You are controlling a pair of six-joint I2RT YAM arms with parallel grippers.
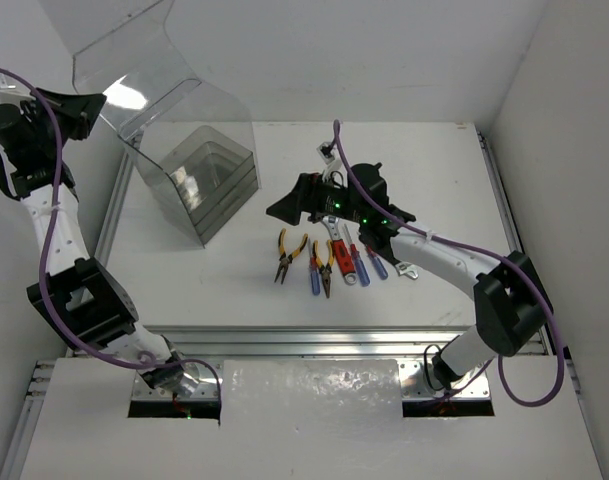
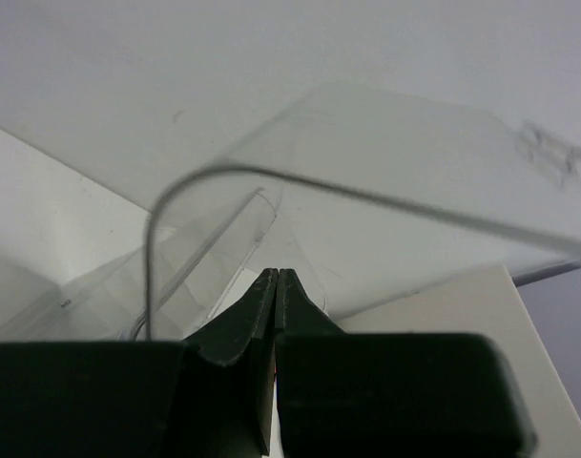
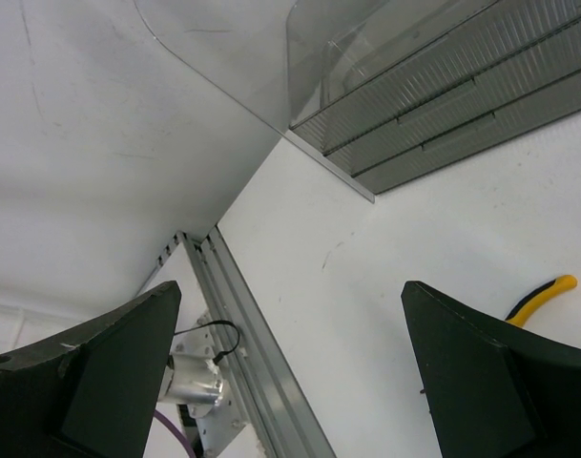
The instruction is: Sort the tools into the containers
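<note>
The tools lie in a row on the white table: yellow-handled pliers [image 1: 287, 255], a blue-handled screwdriver [image 1: 313, 274], second yellow pliers [image 1: 327, 270], a red-handled tool [image 1: 350, 262], two more blue screwdrivers [image 1: 376, 263] and a silver wrench [image 1: 404, 268]. The clear container [image 1: 199, 180] stands at the back left with stacked trays [image 3: 462, 86] inside and its lid [image 1: 134, 60] raised. My right gripper [image 1: 284, 207] [image 3: 290, 286] hovers open and empty between the container and the tools; one yellow handle [image 3: 543, 294] shows by its right finger. My left gripper [image 1: 99, 100] [image 2: 278, 277] is shut, high beside the lid's edge [image 2: 366, 196], with nothing seen between its fingers.
An aluminium rail [image 1: 314, 340] runs along the table's near edge and another [image 1: 114, 215] down its left side, close to the container. White walls enclose the table at the back and on both sides. The right arm [image 1: 454, 262] reaches over the tools' right end.
</note>
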